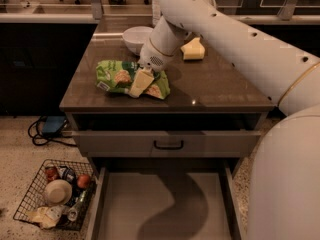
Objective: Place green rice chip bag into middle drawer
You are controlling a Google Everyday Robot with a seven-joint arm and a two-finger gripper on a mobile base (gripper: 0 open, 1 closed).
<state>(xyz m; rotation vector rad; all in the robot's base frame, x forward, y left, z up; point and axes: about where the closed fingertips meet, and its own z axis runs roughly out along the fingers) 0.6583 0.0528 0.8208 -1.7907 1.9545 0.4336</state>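
The green rice chip bag (116,76) lies crumpled on the brown countertop, left of centre. My gripper (141,83) is down on the bag's right half, its pale yellow tip pressed against the bag. The white arm reaches in from the upper right. The middle drawer (122,199) is pulled out below the counter, its pale floor bare and crossed by the arm's shadow.
A white bowl (136,37) and a yellow sponge (192,49) sit at the back of the countertop (220,86). The drawer above has a grey front with a black handle (168,144). A wire basket (54,195) of items stands on the floor at left, near cables (47,129).
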